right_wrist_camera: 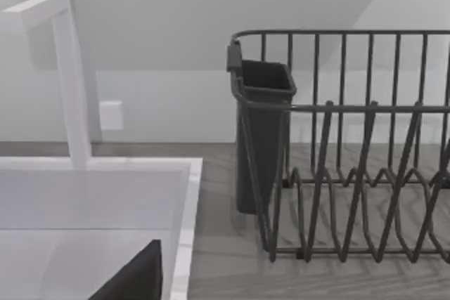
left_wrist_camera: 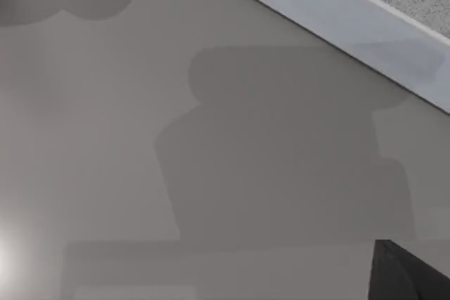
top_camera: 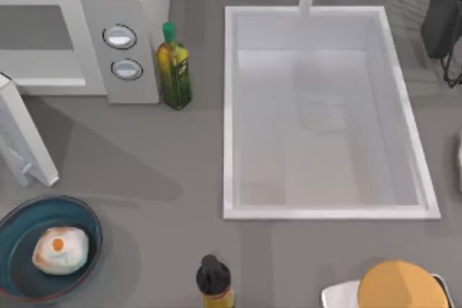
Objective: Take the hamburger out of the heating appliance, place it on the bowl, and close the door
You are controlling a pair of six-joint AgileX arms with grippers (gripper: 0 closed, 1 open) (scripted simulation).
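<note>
The sink (top_camera: 325, 113) is taking up the middle and right of the table, a single large white basin with its tap (right_wrist_camera: 67, 75) rising at the far rim. At the far left, one heating appliance (top_camera: 79, 34) is standing with its grey cavity exposed and two round knobs (top_camera: 120, 37) on its side panel. Its door (top_camera: 22, 135) is hanging wide open, swung out toward the near side at the left edge. One dark wire dish rack (right_wrist_camera: 351, 152) with a cutlery cup is sitting to the right of the sink at the far end. The bowl (top_camera: 14, 232) is lying at the near left corner, and the hamburger (top_camera: 60, 250) is resting inside it, well apart from the appliance. An orange-yellow disc (top_camera: 401, 286) is sitting on a white tray at the near right. Two bottles are standing on the table: a green one (top_camera: 173, 70) just beside the appliance and a dark-capped one (top_camera: 214, 283) at the near edge. A dark sliver at the edge of each wrist view gives nothing to judge either arm's pose or finger state by, so I cannot tell.
</note>
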